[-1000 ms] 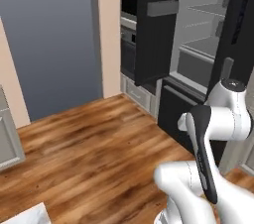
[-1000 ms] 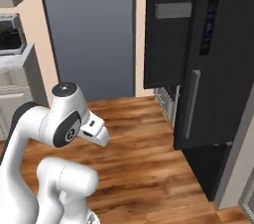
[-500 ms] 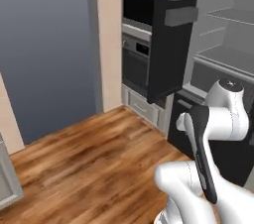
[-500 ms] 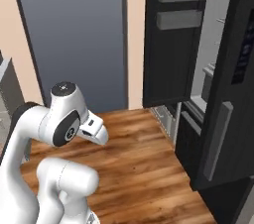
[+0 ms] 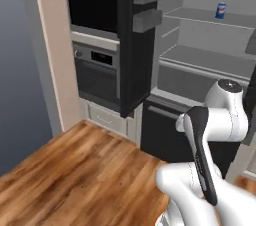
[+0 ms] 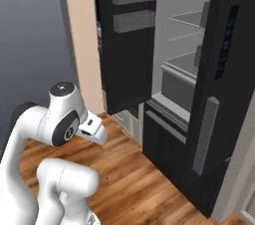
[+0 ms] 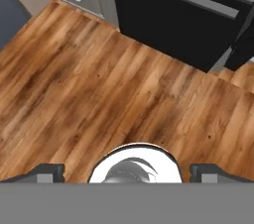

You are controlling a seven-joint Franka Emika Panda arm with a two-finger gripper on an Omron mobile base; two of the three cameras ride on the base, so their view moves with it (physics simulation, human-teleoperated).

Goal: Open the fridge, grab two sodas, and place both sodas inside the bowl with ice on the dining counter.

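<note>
The fingers [image 7: 129,176] stood fully apart and empty, pointed down at the wooden floor [image 7: 99,99] with the fridge's bottom drawer [image 7: 178,17] ahead of them. The fridge [image 5: 200,60] was open; one soda [image 5: 221,10] was seen upright on an upper shelf [image 5: 210,19], well above and beyond the fingers. A second can could not be made out. The soda was judged light, rigid and smooth-sided, likely slippery, best taken across its middle from the front. Open room was seen beside the can. The shelf lip and the swung-out left door [image 6: 130,45] with its bins were judged the edges to be cleared on the way in.
</note>
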